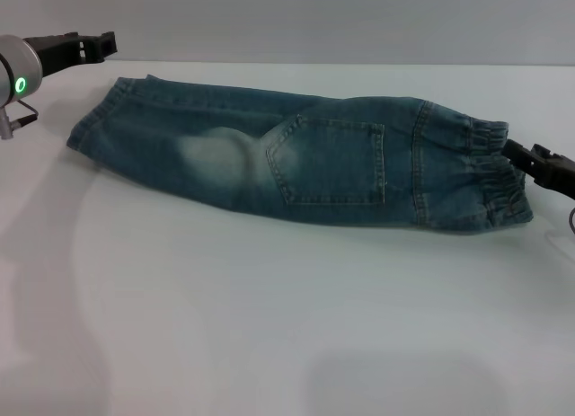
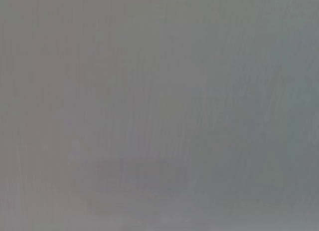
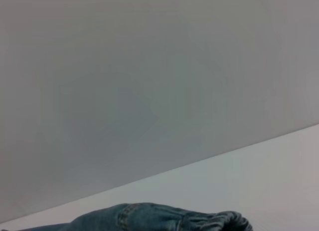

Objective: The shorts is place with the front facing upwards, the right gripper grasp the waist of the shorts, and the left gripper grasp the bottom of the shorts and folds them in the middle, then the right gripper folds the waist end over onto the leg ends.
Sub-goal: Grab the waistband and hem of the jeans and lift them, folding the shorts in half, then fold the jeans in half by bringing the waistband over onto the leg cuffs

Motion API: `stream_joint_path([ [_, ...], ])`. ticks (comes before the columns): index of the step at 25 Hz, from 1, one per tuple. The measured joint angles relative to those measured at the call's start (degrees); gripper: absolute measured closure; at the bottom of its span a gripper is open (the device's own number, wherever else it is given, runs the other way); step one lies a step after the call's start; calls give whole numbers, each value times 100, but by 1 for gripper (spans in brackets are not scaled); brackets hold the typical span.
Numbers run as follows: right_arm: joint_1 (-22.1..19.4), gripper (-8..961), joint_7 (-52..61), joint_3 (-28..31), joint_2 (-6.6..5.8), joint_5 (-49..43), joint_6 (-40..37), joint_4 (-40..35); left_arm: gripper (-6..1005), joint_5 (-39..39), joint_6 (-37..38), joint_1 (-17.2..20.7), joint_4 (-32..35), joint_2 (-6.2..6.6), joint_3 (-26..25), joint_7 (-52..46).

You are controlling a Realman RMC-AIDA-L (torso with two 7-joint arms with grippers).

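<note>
The shorts [image 1: 296,160] lie folded lengthwise across the white table, with one square pocket facing up. The leg ends [image 1: 94,128] point left and the ruffled waist [image 1: 490,169] points right. My left gripper [image 1: 110,44] hovers at the far left, just behind and above the leg ends, apart from the cloth. My right gripper [image 1: 514,150] sits at the right edge, its tip right at the waist's outer edge. The right wrist view shows the shorts [image 3: 149,218] and the gathered waist [image 3: 219,222] low in frame. The left wrist view shows only blank grey.
The white table [image 1: 269,326] stretches wide in front of the shorts. A plain grey wall [image 1: 359,21] stands behind its far edge.
</note>
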Motion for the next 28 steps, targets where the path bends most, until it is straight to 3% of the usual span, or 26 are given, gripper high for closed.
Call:
stream_joint_path([
  [3, -28, 432, 52, -19, -6, -20, -99, -2, 543, -27, 26, 0, 0, -4, 1, -1],
  [9, -193, 411, 1101, -292, -183, -558, -899, -463, 261, -615, 218, 125, 98, 4, 417, 169],
  [16, -80, 410, 2914, -331, -425, -1882, -1992, -1641, 186, -1767, 932, 310, 271, 19, 718, 1043],
  [21, 353, 412, 3996, -338, -758, -2892, -2348, -2030, 186, -2834, 1844, 469, 299, 22, 677, 1981],
  [24, 628, 417, 4431, -340, -862, -3470, -2391, -2146, 186, -3766, 2673, 652, 223, 23, 677, 2810],
  [28, 1011, 423, 4774, -340, -948, -4137, -2370, -2176, 186, -4120, 2989, 731, 167, 18, 681, 3106],
])
